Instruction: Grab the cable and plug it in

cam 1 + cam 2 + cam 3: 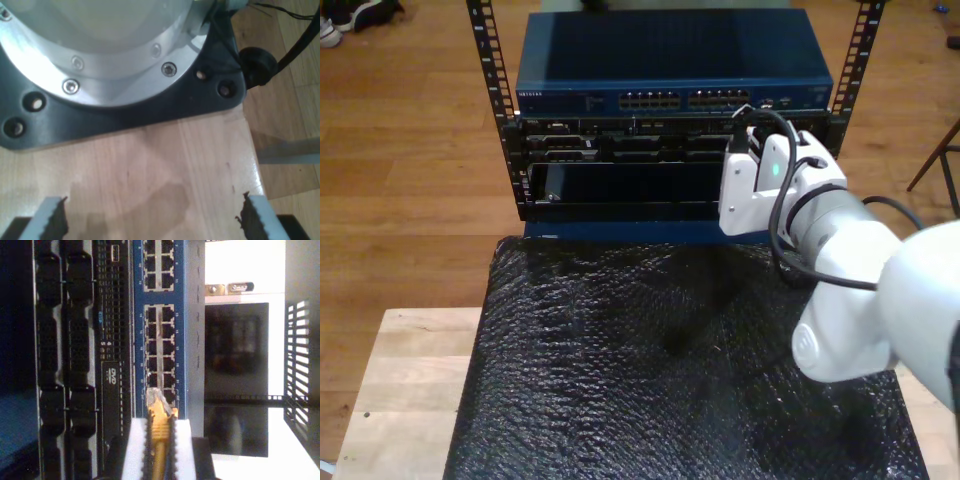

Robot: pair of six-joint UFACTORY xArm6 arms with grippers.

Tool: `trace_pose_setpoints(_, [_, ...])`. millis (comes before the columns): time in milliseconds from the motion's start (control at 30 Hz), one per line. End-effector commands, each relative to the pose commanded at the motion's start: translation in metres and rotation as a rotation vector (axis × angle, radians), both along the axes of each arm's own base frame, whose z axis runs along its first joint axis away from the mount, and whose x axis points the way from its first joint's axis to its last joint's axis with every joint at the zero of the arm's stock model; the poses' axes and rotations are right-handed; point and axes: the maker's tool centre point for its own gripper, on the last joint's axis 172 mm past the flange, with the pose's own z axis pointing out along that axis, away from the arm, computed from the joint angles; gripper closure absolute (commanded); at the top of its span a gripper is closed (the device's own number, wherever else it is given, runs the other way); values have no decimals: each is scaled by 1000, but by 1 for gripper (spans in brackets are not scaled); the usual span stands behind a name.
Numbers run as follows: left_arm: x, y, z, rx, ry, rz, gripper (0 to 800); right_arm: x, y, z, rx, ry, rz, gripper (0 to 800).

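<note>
Plugging is the step in hand: my second gripper (159, 450) is clamped on the cable (159, 440), its clear plug (155, 399) just short of the blue switch (162, 325). Next comes a straight push into a port. My first gripper (150, 220) hangs open, holding nothing, over a wooden table (165, 170); the exterior view shows the rack (670, 150) whole.

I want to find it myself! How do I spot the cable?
Find the rack holding the blue switch with its rows of little sockets. My second pincer reaches up to those sockets, pinching the cable. It is thin and yellow-orange with a clear clip tip, unlike the black hoses.
</note>
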Motion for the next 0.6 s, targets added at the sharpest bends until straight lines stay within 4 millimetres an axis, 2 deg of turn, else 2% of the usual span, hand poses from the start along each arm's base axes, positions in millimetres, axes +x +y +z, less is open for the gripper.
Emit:
trace_pose_setpoints(133, [0,0,0,0,0,0,0,9,3,-12,-3,10,0,800])
trace_pose_setpoints(333, [0,0,0,0,0,0,0,22,7,4,13,-62,0,800])
trace_pose_setpoints(467, [0,0,0,0,0,0,0,28,10,-2,8,-61,0,800])
trace_pose_setpoints(600, [0,0,0,2,0,0,0,28,3,2,28,-78,-32,800])
